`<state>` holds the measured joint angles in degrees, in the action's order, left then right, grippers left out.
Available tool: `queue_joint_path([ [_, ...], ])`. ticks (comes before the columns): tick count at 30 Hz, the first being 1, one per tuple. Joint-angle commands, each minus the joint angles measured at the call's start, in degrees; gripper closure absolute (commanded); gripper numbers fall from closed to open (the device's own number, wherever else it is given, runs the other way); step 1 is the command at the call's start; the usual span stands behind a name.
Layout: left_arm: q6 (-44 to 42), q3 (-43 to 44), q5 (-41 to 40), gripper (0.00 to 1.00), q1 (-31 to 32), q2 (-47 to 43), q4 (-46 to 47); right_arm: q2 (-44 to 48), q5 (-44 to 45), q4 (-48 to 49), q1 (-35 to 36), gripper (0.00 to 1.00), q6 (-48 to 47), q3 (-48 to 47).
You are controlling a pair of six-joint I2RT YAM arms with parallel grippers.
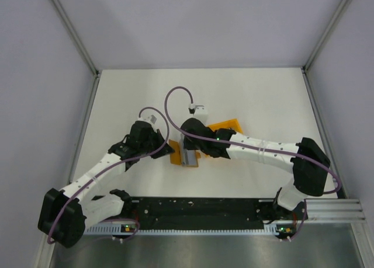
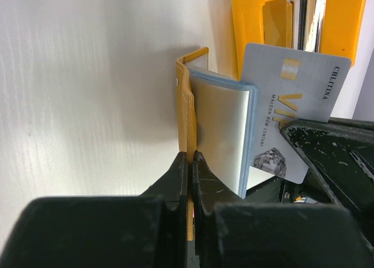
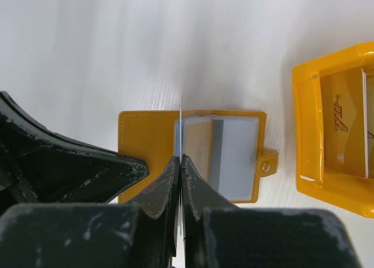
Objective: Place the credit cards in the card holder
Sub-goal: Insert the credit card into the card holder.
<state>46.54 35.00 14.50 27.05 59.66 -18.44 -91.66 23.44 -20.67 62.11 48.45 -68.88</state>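
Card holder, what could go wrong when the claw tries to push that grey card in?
The grey card, pinched in the right claw, might miss the thin sleeve and slip between pages. The left claw grips only one cover edge of the card holder, so a push could tug it loose or slide it.

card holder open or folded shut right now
Open: in the right wrist view the card holder has its orange cover spread wide, the grey sleeves exposed, and the clasp tab loose at the side.
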Motion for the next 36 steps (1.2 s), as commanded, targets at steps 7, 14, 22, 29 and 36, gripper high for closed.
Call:
queue_joint_path([
  [7, -0.3, 0.4, -0.3, 1.0, 0.2, 0.1, 1.9, 0.9, 0.5, -1.0, 2.1, 1.0, -2.2, -4.4],
  [14, -0.4, 0.2, -0.3, 1.0, 0.2, -0.1, 2.0, -1.3, -1.0, -1.1, 2.6, 1.0, -2.0, -5.1],
  [22, 0.6, -7.7, -1.8, 1.0, 0.1, 4.2, 8.5, -7.3, -8.6, -0.3, 2.1, 1.0, -1.9, -7.1],
  [29, 1.9, -12.2, -4.3, 1.0, 0.1, 7.7, 12.7, -6.0, -14.9, 5.2, -1.6, 1.0, -1.1, -1.3],
  [36, 1.7, -13.6, -4.4, 1.0, 0.0, 9.6, 14.2, -1.9, -24.7, 15.4, -5.9, 1.0, 1.5, 10.1],
])
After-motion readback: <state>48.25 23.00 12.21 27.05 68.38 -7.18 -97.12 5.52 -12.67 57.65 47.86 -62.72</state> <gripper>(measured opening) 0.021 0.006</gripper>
